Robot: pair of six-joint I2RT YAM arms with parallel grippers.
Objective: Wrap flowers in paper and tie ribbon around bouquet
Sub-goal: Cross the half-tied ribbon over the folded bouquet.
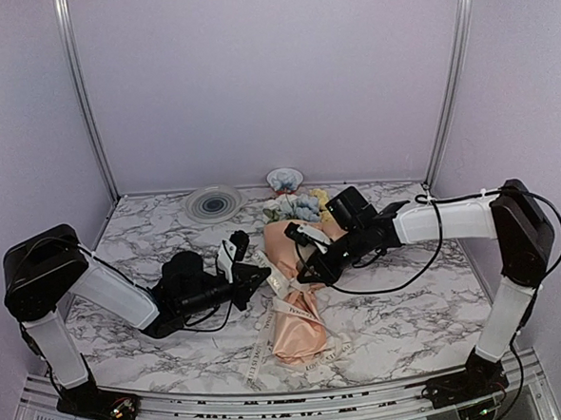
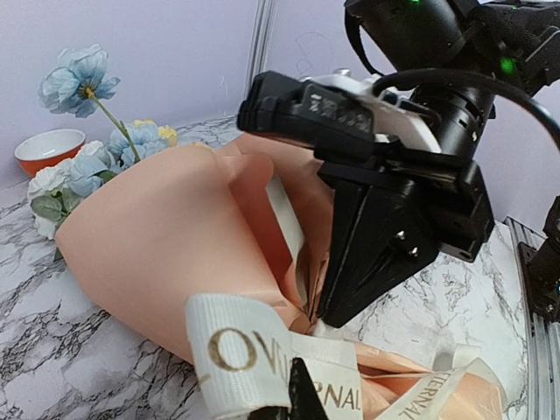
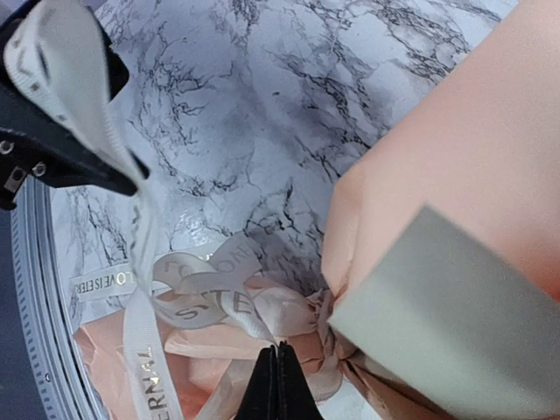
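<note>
The bouquet [image 1: 296, 309] lies in the middle of the table, a peach paper [image 2: 166, 236] cone with the flowers [image 1: 295, 207] at its far, wide end. The cream ribbon [image 2: 236, 350] with gold print is knotted round the narrow neck, and its ends trail toward the near edge. My left gripper [image 2: 297, 398] is shut on a ribbon loop just left of the neck. From the right, my right gripper [image 3: 280, 360] is shut at the knot with a strand of the ribbon [image 3: 236, 302] pinched in its tips. The two grippers [image 1: 262, 273] [image 1: 307, 277] nearly face each other across the neck.
A blue-grey plate [image 1: 213, 204] and a small orange-and-white bowl [image 1: 284, 178] stand at the back of the marble table [image 1: 410, 307]. Metal frame posts [image 1: 83, 98] rise at the back corners. A rail [image 1: 273, 401] runs along the near edge.
</note>
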